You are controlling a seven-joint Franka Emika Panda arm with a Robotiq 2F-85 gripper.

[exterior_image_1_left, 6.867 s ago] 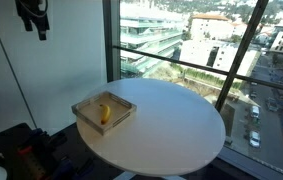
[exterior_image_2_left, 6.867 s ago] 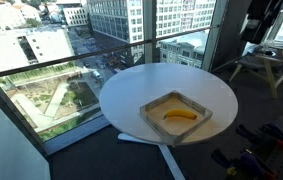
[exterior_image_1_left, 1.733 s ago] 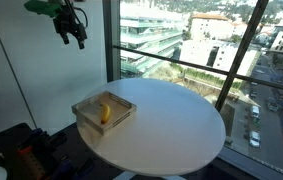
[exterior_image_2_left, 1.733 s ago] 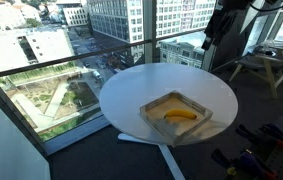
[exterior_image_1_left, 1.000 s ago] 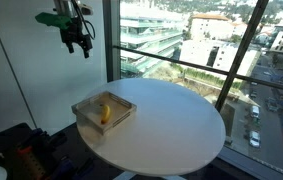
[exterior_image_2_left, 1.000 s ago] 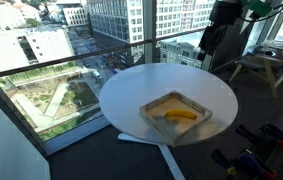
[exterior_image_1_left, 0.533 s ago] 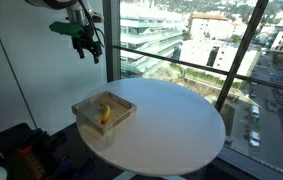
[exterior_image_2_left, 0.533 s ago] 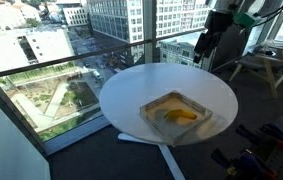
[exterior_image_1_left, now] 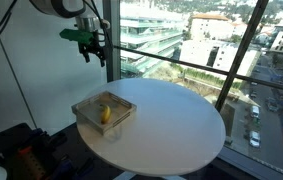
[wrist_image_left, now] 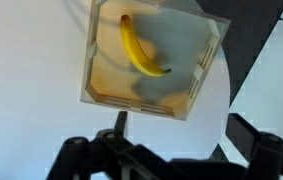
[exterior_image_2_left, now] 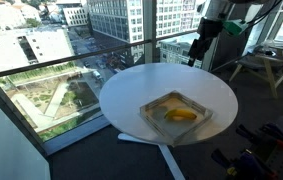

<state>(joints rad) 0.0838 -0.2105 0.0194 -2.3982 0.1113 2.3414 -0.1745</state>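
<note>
A robot arm's pincer point(exterior_image_1_left: 93, 52) hangs high above a round white worktop point(exterior_image_1_left: 171, 125) beside a tall window point(exterior_image_1_left: 181, 40); in the wrist view its two dark fingers point(wrist_image_left: 79, 152) stand spread wide with nothing between them, so the pincer point(wrist_image_left: 166, 152) is open and empty. Below it sits a shallow square wooden tray point(exterior_image_1_left: 84, 105), set close to the worktop's rim; the tray holds one thing only, a yellow banana point(exterior_image_1_left: 105, 114). In the wrist view the banana point(wrist_image_left: 139, 50) lies flat on the tray's floor, running on a slant with its dark stem end toward the bottom right of the picture; the low walls of the tray point(wrist_image_left: 89, 60) ring it on all four sides, and the white worktop point(wrist_image_left: 216, 110) shows beside it. In an exterior view the pincer point(exterior_image_2_left: 195, 58) points downward over the far side of the worktop point(exterior_image_2_left: 141, 80), well apart from the tray point(exterior_image_2_left: 153, 104) and the banana point(exterior_image_2_left: 181, 115) inside it; city buildings point(exterior_image_2_left: 121, 20) fill the glass behind.
</note>
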